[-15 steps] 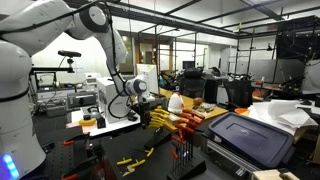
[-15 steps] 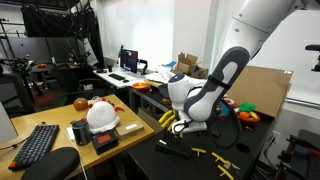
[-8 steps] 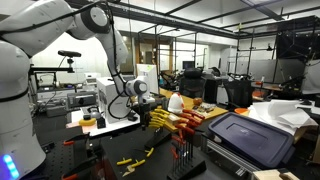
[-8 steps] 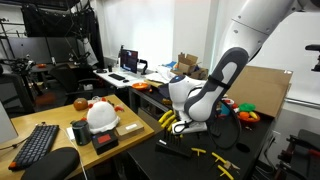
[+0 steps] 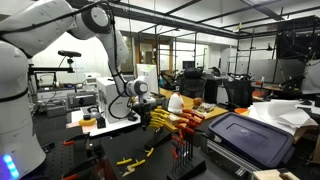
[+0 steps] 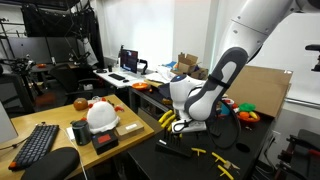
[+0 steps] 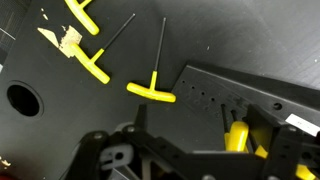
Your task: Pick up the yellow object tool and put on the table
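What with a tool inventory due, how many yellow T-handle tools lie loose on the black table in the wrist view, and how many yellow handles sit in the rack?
Yellow T-handle tools loose on the table: 3
Yellow handles in the rack: at least 4 visible, partly hidden
Total: at least 7

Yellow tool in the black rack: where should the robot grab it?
Probably by its yellow handle, coming down from above with the open jaws on either side. The handle and part of the shaft stick out of the rack; the rest of the shaft looks hidden inside it.
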